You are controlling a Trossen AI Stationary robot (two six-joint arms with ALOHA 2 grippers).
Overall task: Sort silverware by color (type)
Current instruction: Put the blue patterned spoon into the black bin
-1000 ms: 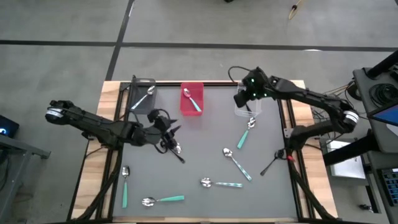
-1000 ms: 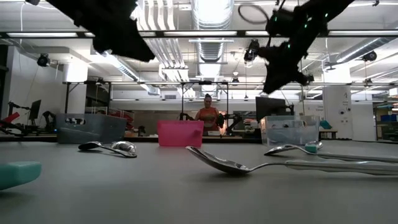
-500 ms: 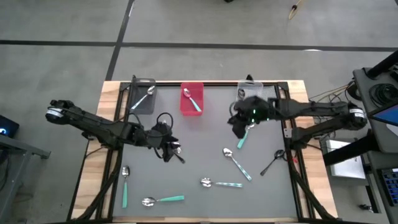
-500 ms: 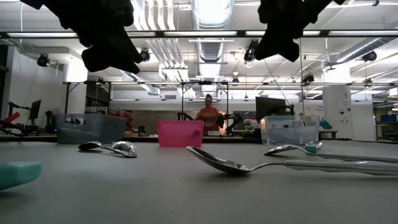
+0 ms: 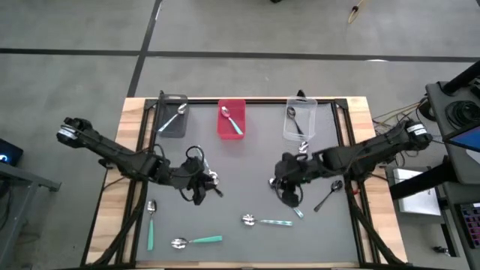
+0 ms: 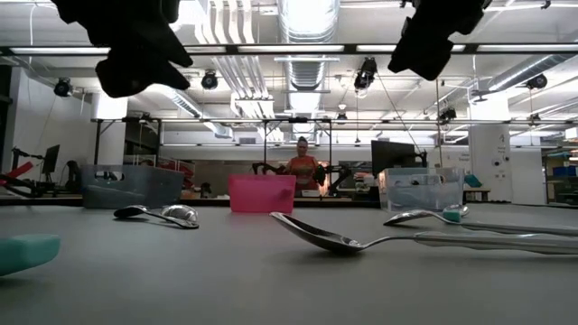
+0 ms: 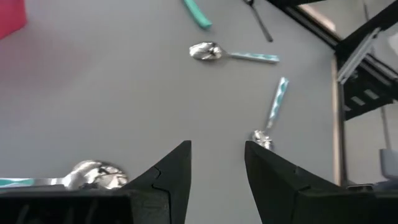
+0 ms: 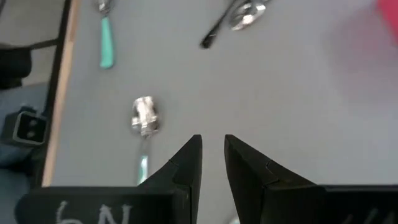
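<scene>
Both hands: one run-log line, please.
left hand: open, empty, over mat | right hand: slightly open, empty, above patterned spoon | bins: one spoon each

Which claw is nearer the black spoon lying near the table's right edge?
Right. The right claw hovers just left of the black spoon; the left claw is across the table.

From above, the right pincer [image 5: 287, 190] covers part of a silver spoon with a pale patterned handle [image 5: 297, 211], so its bowl is only partly seen. The left pincer [image 5: 196, 189] overlaps a silver-bowled spoon and a black spoon. At tabletop height, a teal spoon handle [image 6: 25, 250] is cut off by the edge.
</scene>
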